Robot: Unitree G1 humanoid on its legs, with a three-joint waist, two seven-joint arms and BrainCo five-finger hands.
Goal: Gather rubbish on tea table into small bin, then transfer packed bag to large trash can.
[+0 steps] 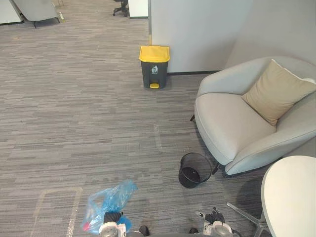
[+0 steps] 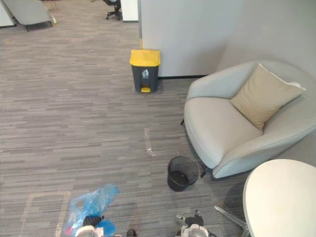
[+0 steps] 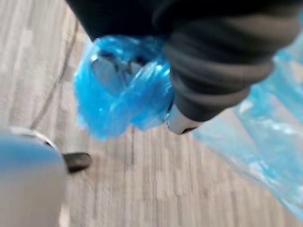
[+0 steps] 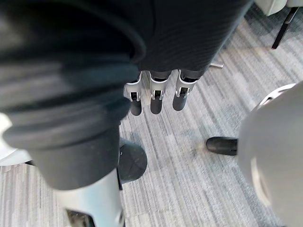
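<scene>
Grey striped carpet (image 1: 74, 123) is running across the whole room. Closest in, low on the robot's left, the left hand (image 1: 112, 217) is holding a blue bag (image 1: 111, 200): in its wrist view the thumb is curling against a bunched knot of the plastic, and the rest of the bag is billowing out just above the carpet. Low on the right, the right hand (image 1: 215, 217) is hanging with its fingers (image 4: 155, 101) straight and relaxed, grasping nothing and pointing down at the carpet. Off to the right, the rim of a white round counter (image 1: 291, 197) is curving into sight. A little further out, a small black mesh bin (image 1: 194, 170) is standing upright on the carpet, just beside the front of a pale grey armchair (image 1: 232, 123), well apart from the bag. A tan cushion (image 1: 276, 91) is leaning against the armchair's back. Further on, the large trash can (image 1: 154, 69), dark grey with its yellow lid (image 1: 154, 53) down, is standing against the foot of a grey wall (image 1: 197, 29). Beyond it, another pale chair (image 1: 37, 10) is sitting at the far left.
</scene>
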